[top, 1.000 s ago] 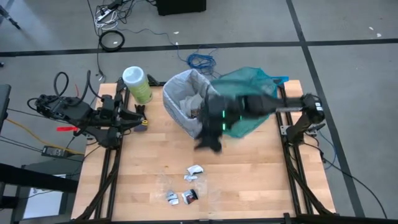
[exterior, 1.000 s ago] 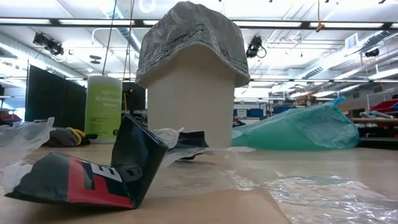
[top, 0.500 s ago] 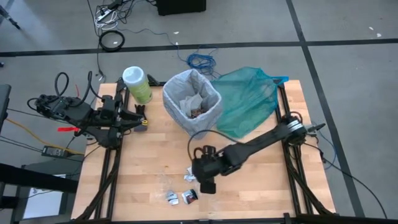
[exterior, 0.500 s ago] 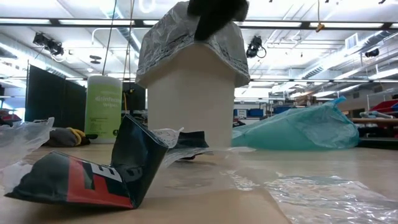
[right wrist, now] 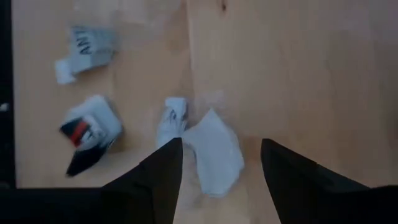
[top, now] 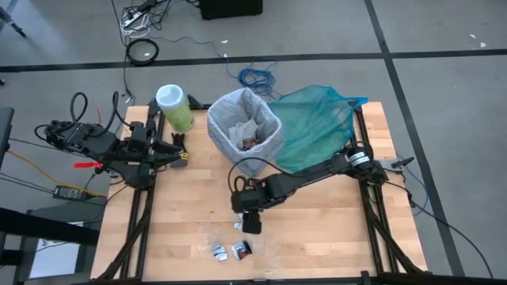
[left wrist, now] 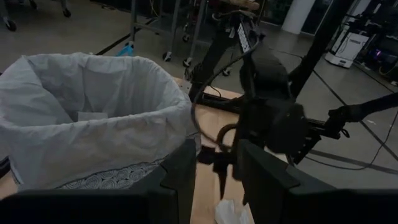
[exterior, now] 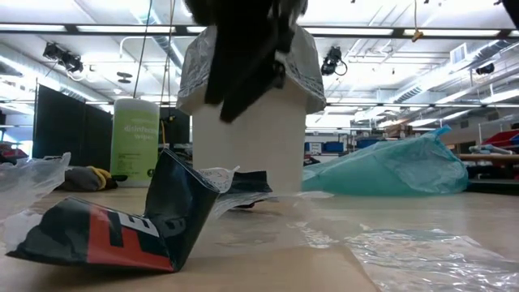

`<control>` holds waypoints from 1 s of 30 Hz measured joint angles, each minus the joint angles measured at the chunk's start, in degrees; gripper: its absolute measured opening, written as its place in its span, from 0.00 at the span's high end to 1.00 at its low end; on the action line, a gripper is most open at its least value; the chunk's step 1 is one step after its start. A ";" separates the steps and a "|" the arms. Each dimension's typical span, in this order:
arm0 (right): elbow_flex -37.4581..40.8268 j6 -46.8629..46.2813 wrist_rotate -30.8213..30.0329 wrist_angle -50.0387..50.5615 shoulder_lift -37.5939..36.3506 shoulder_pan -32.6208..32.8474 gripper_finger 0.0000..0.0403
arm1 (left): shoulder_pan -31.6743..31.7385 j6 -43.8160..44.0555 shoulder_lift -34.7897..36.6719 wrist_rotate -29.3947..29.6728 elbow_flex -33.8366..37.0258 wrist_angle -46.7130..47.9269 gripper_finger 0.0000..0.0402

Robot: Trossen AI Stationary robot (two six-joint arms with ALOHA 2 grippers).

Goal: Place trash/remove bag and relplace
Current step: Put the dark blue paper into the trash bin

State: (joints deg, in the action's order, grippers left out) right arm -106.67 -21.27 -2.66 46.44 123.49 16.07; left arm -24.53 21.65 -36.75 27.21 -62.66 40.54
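Observation:
The trash lies as small scraps on the wood table's near middle: a white crumpled paper (right wrist: 214, 155), a smaller white scrap (right wrist: 171, 118), a dark wrapper with red (right wrist: 90, 130) and a grey wrapper (right wrist: 87, 43). My right gripper (right wrist: 221, 146) hangs open above the white paper, pointing steeply down, its fingers clear of the table in the low view (exterior: 243, 65). The bin (top: 245, 131) stands upright at the far middle, lined with the pale bag (left wrist: 87, 118) and holding some scraps. My left gripper (left wrist: 214, 180) waits open at the table's left edge.
A teal plastic bag (top: 317, 131) lies flat right of the bin. A green canister (top: 174, 107) stands at the far left corner. Clear plastic film (exterior: 422, 251) lies on the table near the low camera, with a dark crumpled wrapper (exterior: 113, 227) beside it.
My right gripper has swung from beside the bin toward the table's near edge and come down, tipping to point steeply down over the scraps. In the last half second it shifted slightly toward the left. The scraps have not moved.

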 joint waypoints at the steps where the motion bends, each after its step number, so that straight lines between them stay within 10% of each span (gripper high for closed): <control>1: 0.00 0.10 0.58 0.18 0.74 -0.14 0.49 | 0.00 0.01 0.00 -0.14 0.00 0.15 0.69; 17: -0.31 -7.53 1.08 2.48 10.19 -0.09 0.52 | 0.00 0.58 -0.02 -0.79 0.00 1.70 0.69; 25: -0.11 -10.47 2.21 5.56 9.75 0.13 0.96 | -0.02 1.14 0.00 -0.90 0.00 2.11 0.69; 30: 0.31 -11.61 2.84 8.43 5.88 0.42 0.99 | 0.00 1.12 0.00 -0.89 0.00 2.84 0.69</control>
State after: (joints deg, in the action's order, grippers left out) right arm -106.37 -32.89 0.18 54.88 129.38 16.49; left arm -24.53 22.77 -36.75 26.32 -62.65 43.38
